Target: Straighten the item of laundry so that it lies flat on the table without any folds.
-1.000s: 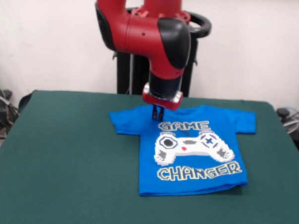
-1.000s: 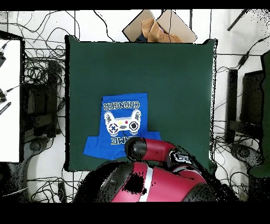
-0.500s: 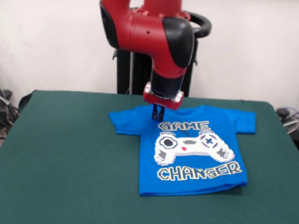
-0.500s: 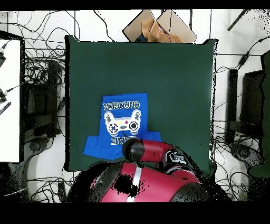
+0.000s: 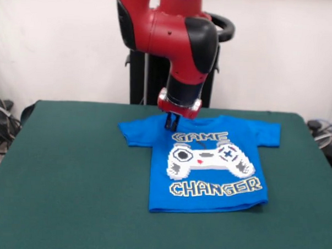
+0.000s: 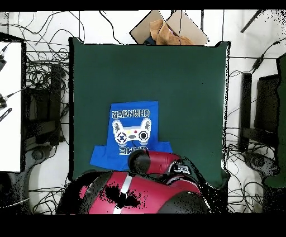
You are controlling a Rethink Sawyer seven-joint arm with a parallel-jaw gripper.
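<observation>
**Claw pinned at the collar of the blue T-shirt**

The claw [image 5: 172, 125] hangs straight down from the red and black arm [image 5: 180, 42] and meets the blue T-shirt [image 5: 208, 165] at its neckline, just above the word "GAME". Its dark fingertips sit close together with cloth between them, so it looks clamped on the collar edge.

From the claw, the shirt body runs toward the camera in the front view, print side up: the pixel game controller print [image 5: 207, 159] lies just below the claw, and "CHANGER" beyond it near the hem. One sleeve spreads out to each side of the claw. The hem corner farthest from the claw looks slightly rumpled; the rest lies mostly smooth on the dark green desk [image 5: 70, 181].

In the overhead view the arm covers the claw, the collar and part of the word "GAME"; the rest of the shirt's print shows clear of it. Past the desk's edge opposite the claw lies a brown cardboard box [image 6: 167, 28].
</observation>
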